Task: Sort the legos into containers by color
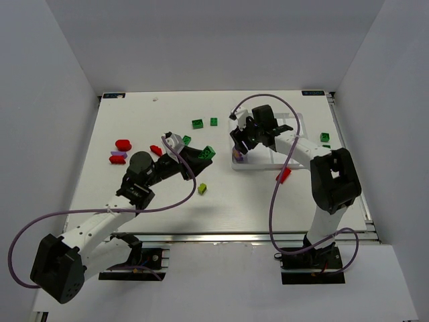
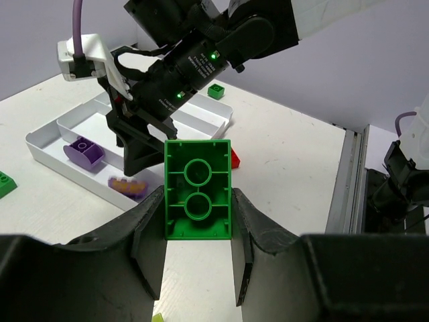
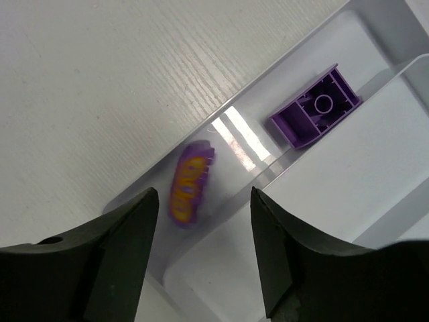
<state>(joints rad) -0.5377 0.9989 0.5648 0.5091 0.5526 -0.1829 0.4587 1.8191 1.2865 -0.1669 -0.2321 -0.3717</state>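
Your left tool (image 2: 198, 225) is clamped on a green lego (image 2: 198, 188). The lego shows its hollow underside to the wrist camera and is held above the table (image 1: 167, 201), well apart from the white tray (image 1: 268, 168). Your right tool (image 3: 204, 200) stands with its fingers apart over the end compartment of the tray, and it grips nothing. Under it, in this compartment, is a purple lego with yellow marks (image 3: 190, 182). It looks blurred, so I cannot tell if it rests on the tray floor. A second purple lego (image 3: 315, 107) lies in the same compartment with its hollow side up. On the table, red legos (image 1: 123, 144) lie at the left, two green legos (image 1: 198, 123) lie farther back, and one yellow-green lego (image 1: 202, 188) lies near the middle.
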